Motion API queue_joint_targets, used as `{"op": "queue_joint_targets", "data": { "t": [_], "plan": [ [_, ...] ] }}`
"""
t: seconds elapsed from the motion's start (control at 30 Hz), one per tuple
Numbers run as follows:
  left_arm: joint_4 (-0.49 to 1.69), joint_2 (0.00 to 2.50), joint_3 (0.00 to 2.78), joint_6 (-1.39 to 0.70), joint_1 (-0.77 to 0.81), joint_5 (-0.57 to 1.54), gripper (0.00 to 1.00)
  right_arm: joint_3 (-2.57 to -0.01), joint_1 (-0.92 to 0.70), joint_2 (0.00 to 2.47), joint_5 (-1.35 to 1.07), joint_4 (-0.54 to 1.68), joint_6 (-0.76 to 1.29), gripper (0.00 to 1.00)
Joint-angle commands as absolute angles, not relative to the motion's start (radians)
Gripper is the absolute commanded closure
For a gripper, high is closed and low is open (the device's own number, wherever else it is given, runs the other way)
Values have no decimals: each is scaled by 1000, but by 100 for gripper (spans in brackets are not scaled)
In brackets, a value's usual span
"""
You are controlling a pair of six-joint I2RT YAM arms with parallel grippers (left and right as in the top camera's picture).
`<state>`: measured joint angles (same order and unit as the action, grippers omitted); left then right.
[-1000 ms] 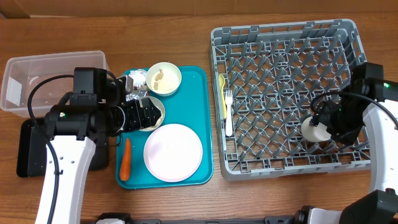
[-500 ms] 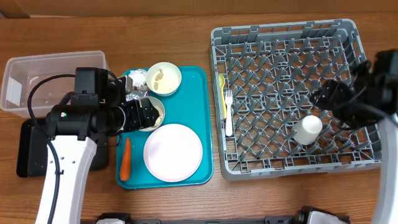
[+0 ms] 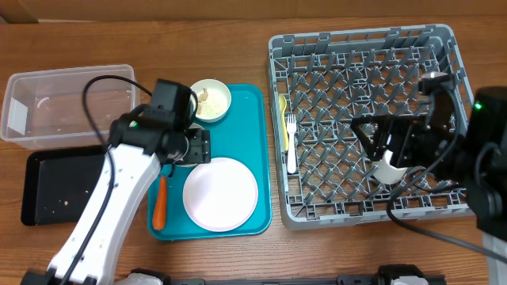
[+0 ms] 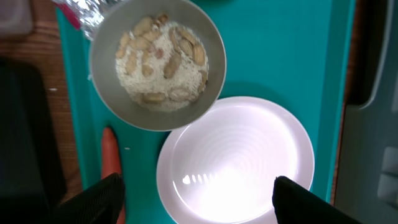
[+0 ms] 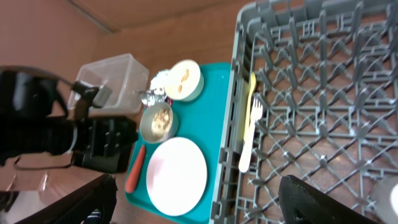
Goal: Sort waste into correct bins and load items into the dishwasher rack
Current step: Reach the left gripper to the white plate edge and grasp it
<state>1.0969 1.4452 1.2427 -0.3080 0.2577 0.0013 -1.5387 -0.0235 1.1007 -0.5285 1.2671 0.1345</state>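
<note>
Left fingers [image 4: 102, 199], wide and empty, hover over the plate [image 4: 236, 162], the scrap-filled bowl [image 4: 158, 62] just ahead; right fingers [image 5: 317, 199], equally wide, hang far off above the rack [image 5: 323, 81].

The surface [image 3: 317, 253] is lit brightly and evenly from above, and only soft shadows are cast. A white glare patch is seen on the pale plate [image 4: 235, 158] just ahead of the left tool [image 4: 199, 202], whose dark fingers [image 4: 99, 199] are rendered blurred. Those of the right tool [image 5: 205, 205] are likewise out of focus.
</note>
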Motion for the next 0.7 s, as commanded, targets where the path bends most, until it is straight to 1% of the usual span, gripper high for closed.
{"op": "queue_joint_targets", "data": {
  "t": [0.0, 0.1, 0.17, 0.2, 0.27, 0.43, 0.53, 0.67],
  "plan": [
    [1118, 1502, 1264, -323, 314, 76, 24, -1549, -33, 1123, -540, 1277, 126, 13],
    [1138, 1520, 1263, -376, 397, 46, 23, -1549, -33, 1135, -541, 1289, 126, 13],
    [1163, 1521, 1262, -432, 454, -17, 22, -1549, -33, 1140, -541, 1298, 126, 13],
    [1183, 1521, 1262, -456, 472, -49, 19, -1549, -33, 1140, -540, 1304, 126, 13],
    [1242, 1521, 1258, -520, 487, -96, 18, -1549, -33, 1140, -532, 1315, 126, 13],
    [1308, 1521, 1202, -570, 429, -69, 18, -1549, -33, 1140, -525, 1339, 126, 13],
    [1266, 1521, 1129, -573, 381, 4, 19, -1549, -33, 1140, -525, 1342, 126, 13],
    [1169, 1521, 1014, -573, 342, 44, 22, -1549, -33, 1140, -525, 1343, 126, 13]
  ]
}}
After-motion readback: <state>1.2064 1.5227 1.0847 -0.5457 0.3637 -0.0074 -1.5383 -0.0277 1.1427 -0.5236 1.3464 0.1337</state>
